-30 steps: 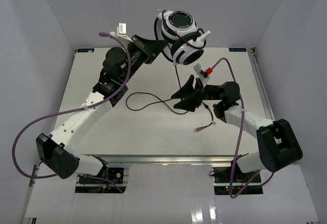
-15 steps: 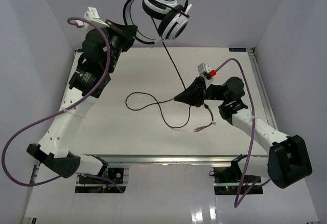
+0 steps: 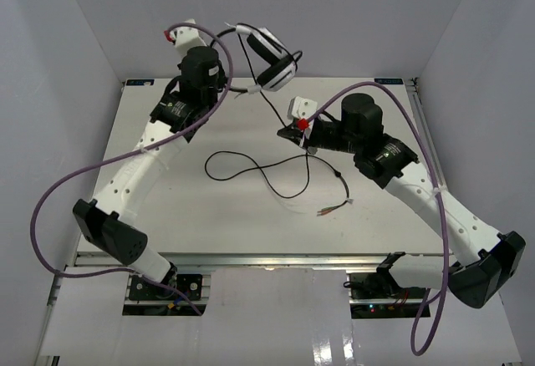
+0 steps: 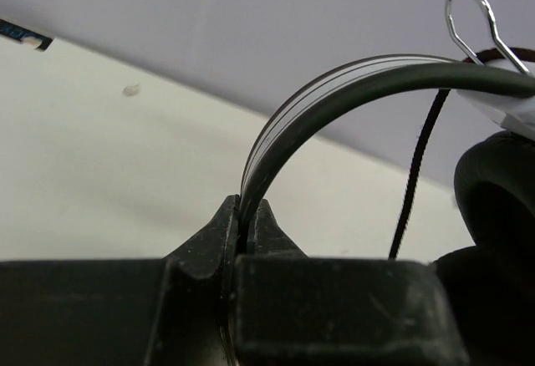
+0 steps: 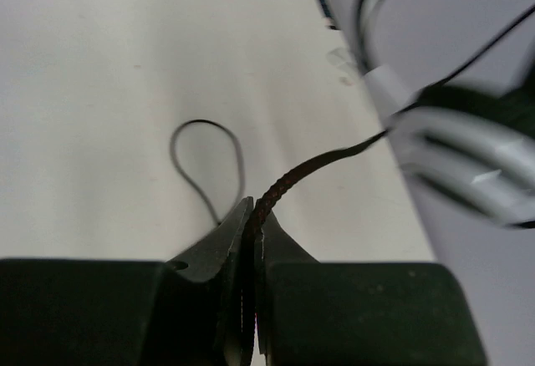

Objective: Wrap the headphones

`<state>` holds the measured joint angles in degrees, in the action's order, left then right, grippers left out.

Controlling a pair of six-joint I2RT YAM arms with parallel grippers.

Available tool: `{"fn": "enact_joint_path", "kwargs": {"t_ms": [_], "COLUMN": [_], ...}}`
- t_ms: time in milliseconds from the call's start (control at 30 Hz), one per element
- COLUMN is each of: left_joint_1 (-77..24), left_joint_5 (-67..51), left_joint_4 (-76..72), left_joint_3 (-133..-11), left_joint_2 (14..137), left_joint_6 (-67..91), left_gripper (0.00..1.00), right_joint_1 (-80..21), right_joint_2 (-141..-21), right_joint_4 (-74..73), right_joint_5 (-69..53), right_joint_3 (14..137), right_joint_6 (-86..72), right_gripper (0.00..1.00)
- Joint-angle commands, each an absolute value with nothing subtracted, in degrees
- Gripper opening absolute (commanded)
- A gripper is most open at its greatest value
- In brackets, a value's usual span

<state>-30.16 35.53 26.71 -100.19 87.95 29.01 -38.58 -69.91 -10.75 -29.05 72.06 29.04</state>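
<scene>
The white headphones (image 3: 269, 51) with black ear pads hang in the air above the table's far edge. My left gripper (image 3: 237, 88) is shut on the thin dark headband (image 4: 334, 97), with its tips (image 4: 247, 216) pinching the band. One black ear pad (image 4: 497, 178) shows at the right. My right gripper (image 3: 289, 134) is shut on the thin black cord (image 5: 311, 168) just below the headphones (image 5: 468, 149). The rest of the cord (image 3: 251, 165) lies looped on the table, its frayed end (image 3: 336, 209) near the middle front.
Thick purple robot cables (image 3: 58, 207) arc beside both arms. The white table (image 3: 167, 216) is walled by grey panels at the left, back and right. A cord loop (image 5: 209, 157) lies on the table under the right wrist.
</scene>
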Motion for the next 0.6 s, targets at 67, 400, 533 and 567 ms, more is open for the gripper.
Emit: {"fn": "enact_joint_path", "kwargs": {"t_ms": [67,400,533,567], "left_joint_1": [-33.73,-36.74,-36.74,-36.68], "left_joint_5": [35.31,12.93,8.03,6.58], "left_joint_4": [26.89,23.72,23.64,23.59], "left_joint_3": [-89.56,-74.31,-72.98,-73.12], "left_joint_2": [89.67,75.56,69.88,69.12], "left_joint_6": [12.69,6.85,9.45,10.80], "left_gripper": [0.00,0.00,0.00,0.00], "right_joint_1": [-42.12,-38.91,-30.33,-27.33], "right_joint_2": [-72.42,-76.02,-75.76,-75.59], "right_joint_4": [-14.20,-0.68,-2.40,-2.43], "right_joint_5": [3.97,11.23,-7.04,-14.94], "right_joint_3": [82.45,72.97,72.43,71.64], "right_joint_6": [50.32,53.03,41.12,37.84], "right_gripper": [0.08,0.13,0.14,0.15]}}
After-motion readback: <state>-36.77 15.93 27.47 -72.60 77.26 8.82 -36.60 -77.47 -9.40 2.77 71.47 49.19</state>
